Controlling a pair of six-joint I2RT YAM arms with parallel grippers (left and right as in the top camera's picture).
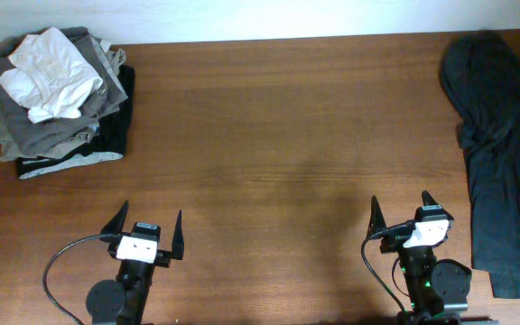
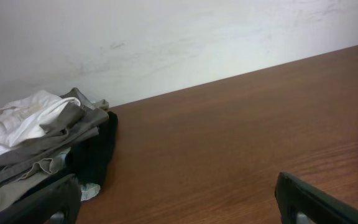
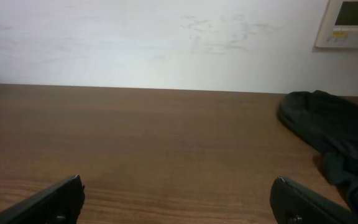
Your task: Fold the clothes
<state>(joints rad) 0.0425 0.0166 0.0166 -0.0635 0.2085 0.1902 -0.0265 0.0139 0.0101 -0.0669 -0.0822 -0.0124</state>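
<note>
Both grippers are held above the near edge of the wooden table [image 1: 278,135]. The left gripper [image 1: 151,213] and the right gripper [image 1: 402,199] each have their fingers spread wide, with nothing between them. At the table's far left corner sits a stack of folded clothes [image 1: 39,135] in grey and black, with a crumpled white garment [image 1: 48,72] on top. Along the table's right edge a dark grey garment [image 1: 504,153] lies unfolded and rumpled, stretching from the far side to the near side.

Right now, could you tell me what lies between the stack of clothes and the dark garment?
Nothing. The overhead view shows only bare wooden table between the stack of clothes and the dark garment.
</note>
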